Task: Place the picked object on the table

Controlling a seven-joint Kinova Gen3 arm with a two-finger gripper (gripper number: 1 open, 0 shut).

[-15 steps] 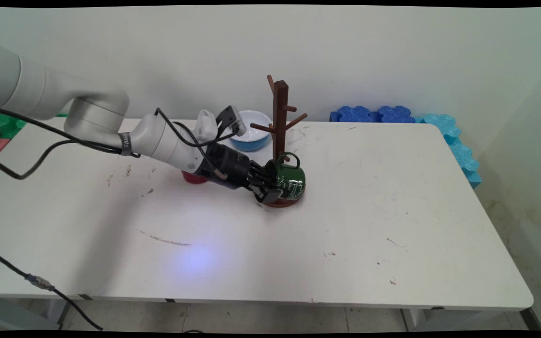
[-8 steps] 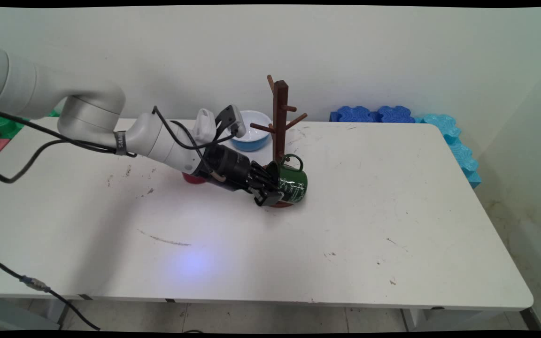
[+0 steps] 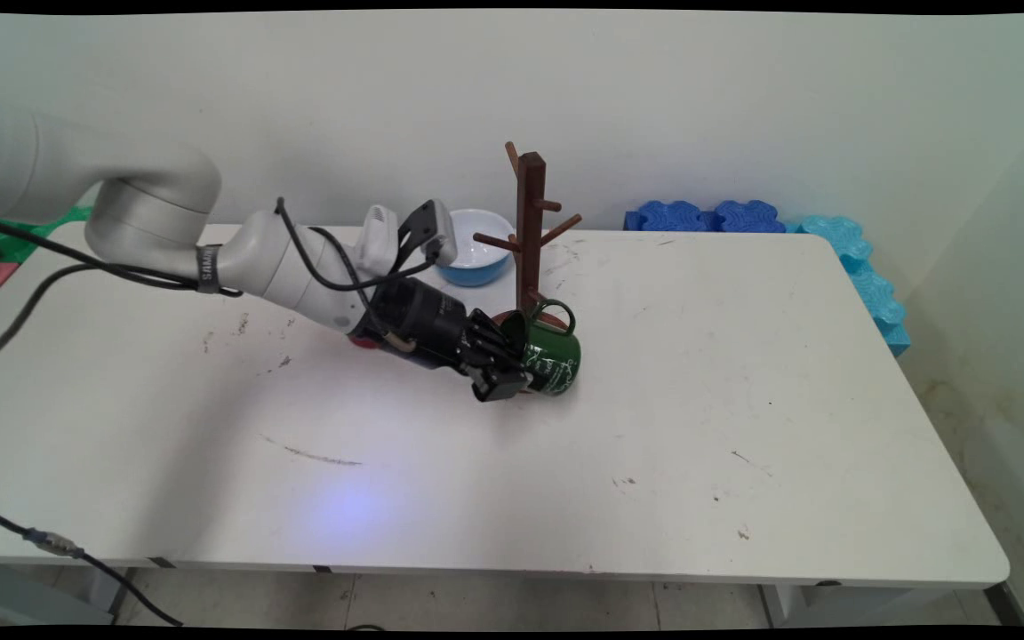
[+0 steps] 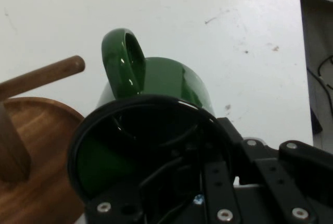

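Since a second ago my gripper has drawn the green mug slightly toward the near side of the wooden mug tree. I have it clamped on the mug's rim, one finger inside, the mug tipped sideways just beside the tree's round base, handle next to the lowest peg.

Your gripper has the green mug at the mug tree.

You see the mug tipped on its side, clamped at its rim, handle up, beside the tree's base; a blue bowl sits behind.
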